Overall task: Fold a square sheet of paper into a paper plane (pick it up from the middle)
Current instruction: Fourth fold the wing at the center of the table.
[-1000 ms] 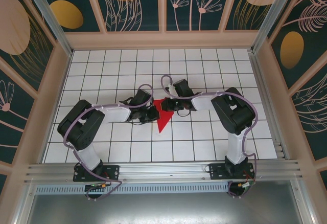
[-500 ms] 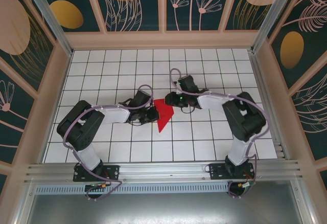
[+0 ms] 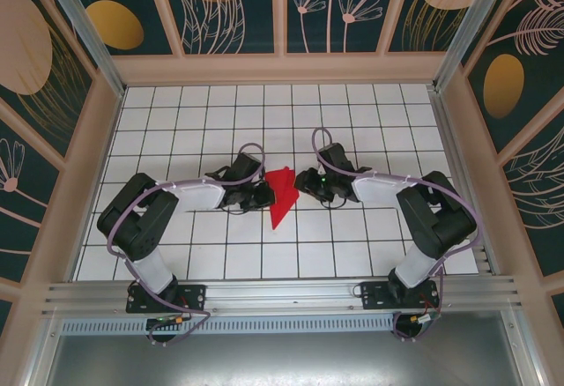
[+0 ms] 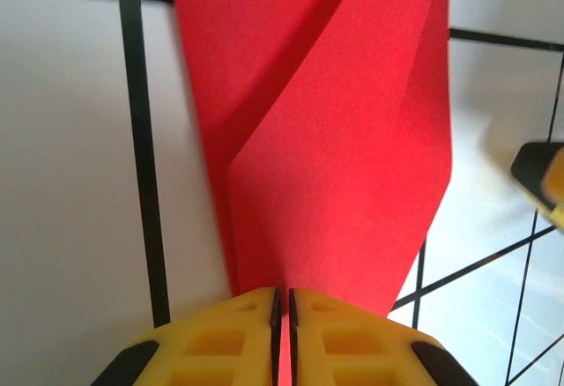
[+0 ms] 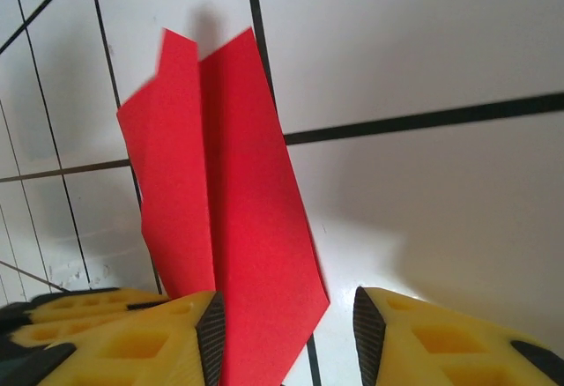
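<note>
White tabletop with black grid lines (image 3: 176,130) lies under the left gripper (image 3: 263,196) and right gripper (image 3: 304,181); dark teal, gold-leafed wall panels (image 3: 229,7) stand beyond them.

Plane (image 3: 282,194) showing bright red, table (image 3: 176,122) showing white tiles crossed by black grid lines, fingers (image 5: 115,342) showing yellow with black pads (image 5: 210,337), walls (image 3: 229,7) wearing dark teal with gold leaves and flowers

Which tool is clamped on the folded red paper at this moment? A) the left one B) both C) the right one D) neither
A: the left tool has its fingers pressed together on the edge of the folded red paper, while the right tool stands open.
</note>
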